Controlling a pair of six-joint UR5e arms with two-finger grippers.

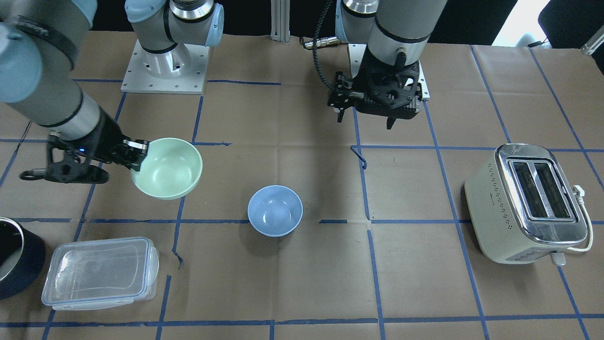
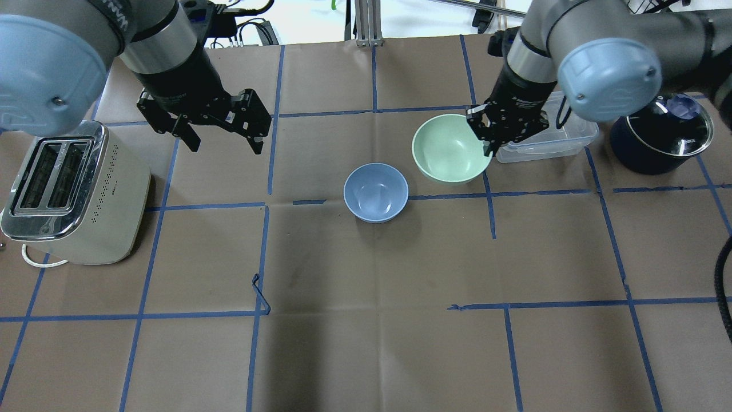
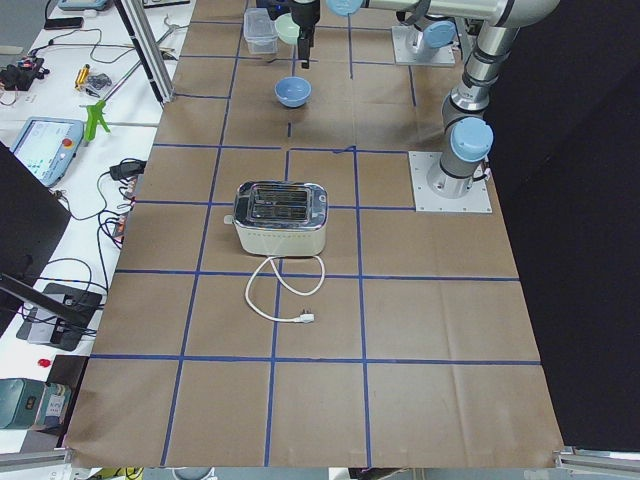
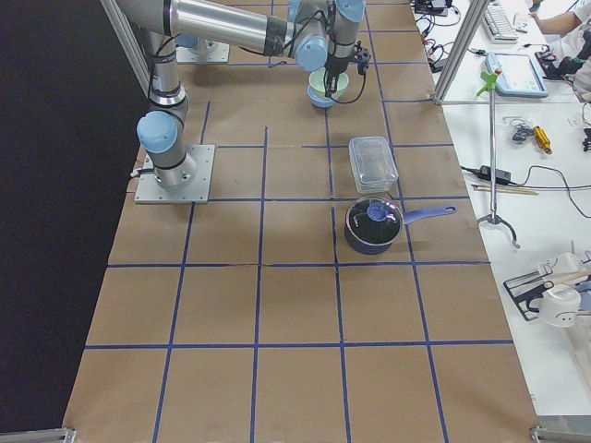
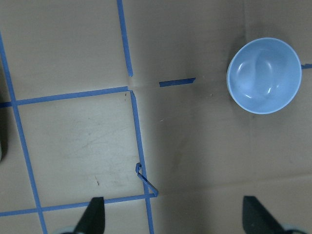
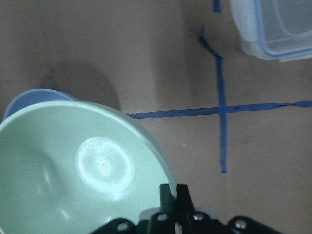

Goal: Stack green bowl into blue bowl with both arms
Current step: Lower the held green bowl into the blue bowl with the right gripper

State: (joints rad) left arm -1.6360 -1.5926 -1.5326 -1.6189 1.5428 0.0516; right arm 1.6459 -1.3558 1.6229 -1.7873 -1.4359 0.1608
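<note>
Right gripper (image 2: 489, 134): fingers pinched on the rim of the green bowl (image 2: 450, 149), one inside and one outside. In the right wrist view only the fingertips (image 6: 170, 195) show, at the bottom edge. The bowl looks tilted and clear of the table, though the gap under it can't be seen directly.

The blue bowl (image 2: 376, 191) sits upright on the brown paper near table centre, just beside the green bowl and not touching it. From the right wrist camera the green bowl covers nearly all of it, so only a sliver of blue rim shows.

Left gripper (image 2: 225, 140): fingers wide apart, holding nothing, hanging above the table between the toaster (image 2: 74, 194) and the blue bowl. Its wrist view shows only the two fingertips, at the frame bottom.

The clear lidded container (image 2: 549, 143) is partly hidden behind the right gripper. The dark saucepan (image 2: 657, 143) is partly covered by the right arm's elbow cap. In the right side view the bowls are too small and overlapped to separate.
</note>
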